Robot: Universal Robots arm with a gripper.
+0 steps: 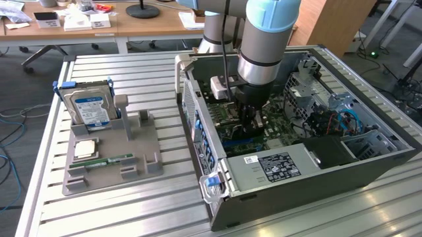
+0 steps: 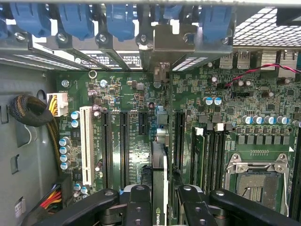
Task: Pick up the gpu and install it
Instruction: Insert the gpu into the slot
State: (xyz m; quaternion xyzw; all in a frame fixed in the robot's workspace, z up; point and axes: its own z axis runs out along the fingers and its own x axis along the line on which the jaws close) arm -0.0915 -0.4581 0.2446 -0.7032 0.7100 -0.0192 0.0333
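The gpu (image 2: pixel 160 181) stands edge-on over the green motherboard (image 2: pixel 127 94), in line with a long black expansion slot (image 2: pixel 179 141). Its silver end bracket (image 2: pixel 164 42) reaches up to the case's rear slot openings. My gripper (image 2: pixel 164 207) is shut on the card, with one black finger (image 2: pixel 139 207) on each side of it. In the exterior view the gripper (image 1: pixel 249 123) reaches straight down into the open computer case (image 1: pixel 316 190), and the gpu is mostly hidden behind the fingers. Whether the card sits fully in the slot I cannot tell.
A grey holder (image 1: pixel 112 158) at the exterior view's left carries a hard drive (image 1: pixel 92 106), a RAM stick (image 1: pixel 108 160) and a small chip (image 1: pixel 86 148). Inside the case are the power supply (image 1: pixel 277 165), blue slot latches (image 2: pixel 75 21), the CPU socket (image 2: pixel 256 181) and cable bundles (image 2: pixel 33 110).
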